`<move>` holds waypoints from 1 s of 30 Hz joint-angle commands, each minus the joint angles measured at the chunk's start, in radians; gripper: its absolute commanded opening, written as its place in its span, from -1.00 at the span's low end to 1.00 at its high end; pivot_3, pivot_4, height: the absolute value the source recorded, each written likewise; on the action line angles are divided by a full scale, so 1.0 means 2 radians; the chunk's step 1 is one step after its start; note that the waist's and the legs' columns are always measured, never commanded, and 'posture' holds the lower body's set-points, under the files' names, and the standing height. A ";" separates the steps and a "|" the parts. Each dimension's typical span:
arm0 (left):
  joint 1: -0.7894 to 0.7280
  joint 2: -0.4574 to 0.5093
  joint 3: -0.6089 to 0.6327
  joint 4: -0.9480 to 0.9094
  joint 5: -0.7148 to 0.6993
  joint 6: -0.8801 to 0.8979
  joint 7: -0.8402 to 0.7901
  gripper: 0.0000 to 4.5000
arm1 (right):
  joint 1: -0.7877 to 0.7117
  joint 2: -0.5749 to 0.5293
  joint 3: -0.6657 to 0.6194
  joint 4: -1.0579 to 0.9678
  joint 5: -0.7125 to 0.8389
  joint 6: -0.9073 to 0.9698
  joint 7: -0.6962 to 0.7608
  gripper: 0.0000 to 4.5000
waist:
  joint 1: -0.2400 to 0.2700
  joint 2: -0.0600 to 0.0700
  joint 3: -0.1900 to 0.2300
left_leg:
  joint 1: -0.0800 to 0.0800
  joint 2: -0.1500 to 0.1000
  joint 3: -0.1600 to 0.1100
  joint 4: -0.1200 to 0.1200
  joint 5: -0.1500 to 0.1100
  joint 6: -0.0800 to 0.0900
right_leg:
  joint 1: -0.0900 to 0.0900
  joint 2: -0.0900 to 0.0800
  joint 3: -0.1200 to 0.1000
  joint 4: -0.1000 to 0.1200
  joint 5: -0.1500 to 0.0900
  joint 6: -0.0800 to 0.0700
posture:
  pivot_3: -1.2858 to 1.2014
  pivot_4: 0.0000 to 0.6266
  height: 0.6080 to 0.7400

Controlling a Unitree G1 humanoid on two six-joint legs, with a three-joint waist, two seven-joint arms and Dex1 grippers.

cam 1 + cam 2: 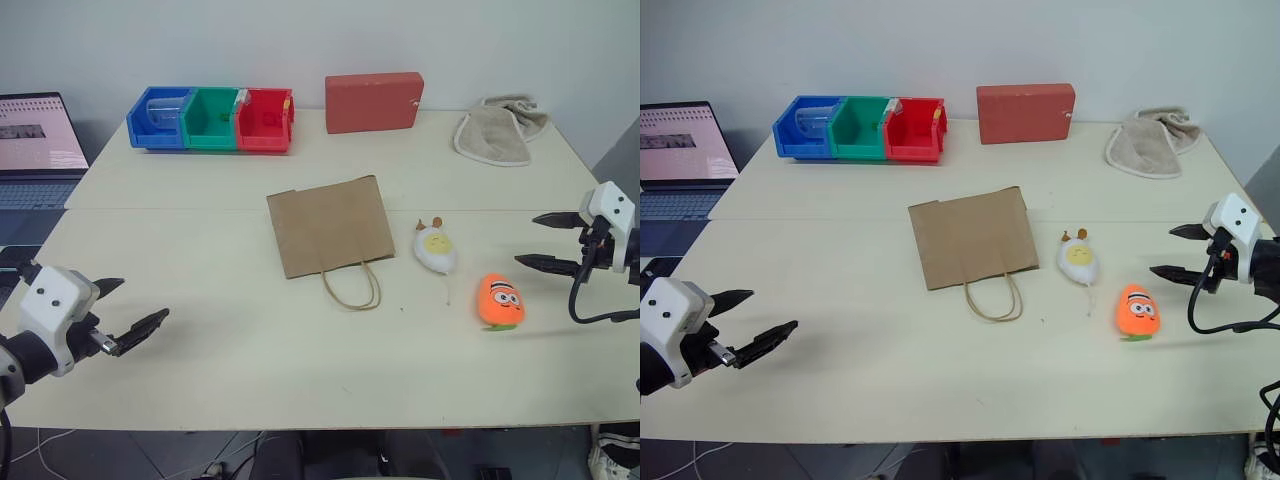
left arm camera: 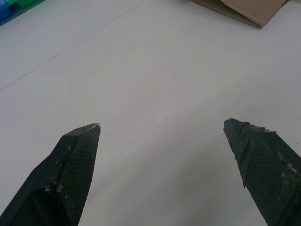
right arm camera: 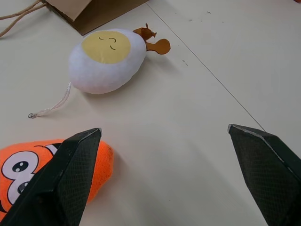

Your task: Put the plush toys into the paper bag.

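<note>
The brown paper bag (image 1: 331,225) lies flat in the middle of the table, its loop handles (image 1: 352,286) toward me. Just right of it rests the white egg-shaped plush toy (image 1: 436,248) with a yellow face. The orange plush toy (image 1: 500,300) sits a little nearer and further right. My right gripper (image 1: 539,241) hovers open at the table's right edge, right of both toys, nothing between its fingers. In the right wrist view the egg toy (image 3: 107,59) and orange toy (image 3: 51,172) lie ahead. My left gripper (image 1: 136,308) is open at the near left, far from the bag.
Blue, green and red bins (image 1: 212,118) stand at the back left, a red rectangular box (image 1: 373,101) at the back centre, a beige cloth (image 1: 500,128) at the back right. A laptop (image 1: 38,145) sits off the table's left side.
</note>
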 commanded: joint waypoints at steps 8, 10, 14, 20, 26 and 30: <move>-0.002 -0.002 0.026 -0.015 -0.008 0.001 -0.005 0.99 | -0.011 -0.010 -0.008 -0.002 0.000 -0.008 0.005 1.00 | 0.000 0.000 0.000 | 0.000 0.000 0.000 0.000 0.000 0.000 | 0.000 0.000 0.000 0.000 0.000 0.000 | 0.03 -0.52 1.00; -0.002 -0.002 0.026 -0.014 -0.005 -0.001 -0.005 0.99 | -0.010 -0.010 -0.008 -0.001 0.000 -0.009 0.004 1.00 | 0.000 0.000 0.000 | 0.000 0.000 0.000 0.000 0.000 0.000 | 0.000 0.000 0.000 0.000 0.000 0.000 | 0.03 -0.52 1.00; -0.007 -0.014 0.033 -0.012 -0.018 -0.020 -0.014 0.99 | -0.011 -0.008 -0.008 0.001 0.000 -0.009 0.001 1.00 | 0.000 0.000 0.000 | 0.000 0.000 0.000 0.000 0.000 0.000 | 0.000 0.000 0.000 0.000 0.000 0.000 | 0.03 -0.52 1.00; -0.004 -0.024 0.040 -0.005 -0.004 -0.050 -0.017 0.99 | -0.010 -0.005 -0.012 -0.003 0.006 0.003 0.000 1.00 | 0.000 0.000 0.000 | 0.000 0.000 0.000 0.000 0.000 0.000 | 0.000 0.000 0.000 0.000 0.000 0.000 | 0.03 -0.52 1.00; 0.002 -0.019 0.035 0.000 -0.021 -0.045 -0.041 0.99 | -0.007 -0.008 -0.013 -0.010 0.006 0.004 0.000 1.00 | 0.000 0.000 0.000 | 0.000 0.000 0.000 0.000 0.000 0.000 | 0.000 0.000 0.000 0.000 0.000 0.000 | 0.03 -0.52 1.00; -0.020 -0.013 0.004 -0.019 -0.020 -0.042 -0.040 0.99 | -0.003 -0.018 -0.018 -0.020 0.010 0.009 0.005 1.00 | 0.000 0.000 0.000 | 0.000 0.000 0.000 0.000 0.000 0.000 | 0.000 0.000 0.000 0.000 0.000 0.000 | 0.03 -0.52 1.00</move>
